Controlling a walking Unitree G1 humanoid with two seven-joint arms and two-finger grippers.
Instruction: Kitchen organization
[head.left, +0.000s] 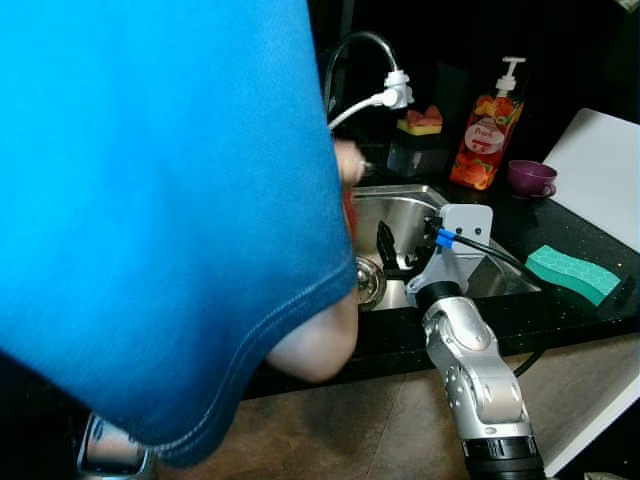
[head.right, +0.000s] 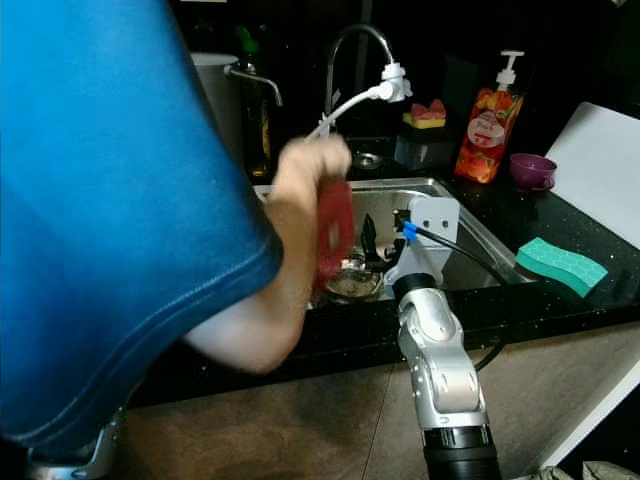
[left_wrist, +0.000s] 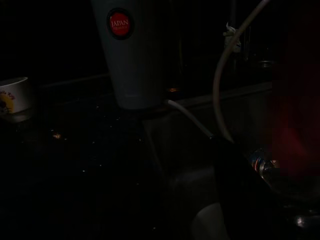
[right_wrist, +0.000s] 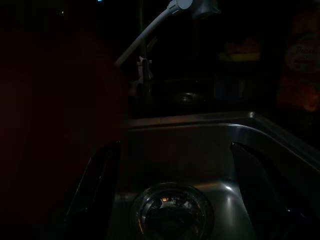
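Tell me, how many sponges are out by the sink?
2: a green sponge on the black counter right of the sink, and a yellow sponge in the holder behind it. The person's sleeve may hide more.

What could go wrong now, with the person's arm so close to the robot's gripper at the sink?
The person's hand holds a red object beside the right gripper, whose fingers are spread over the sink; any forward move might strike the hand. The blue sleeve hides much of the counter from the head camera, so reaching there would probably be blind.

"JAPAN" on the red round label of the white container (left_wrist: 131, 55) by my left wrist, soap bottle (head.left: 487, 128) label unreadable
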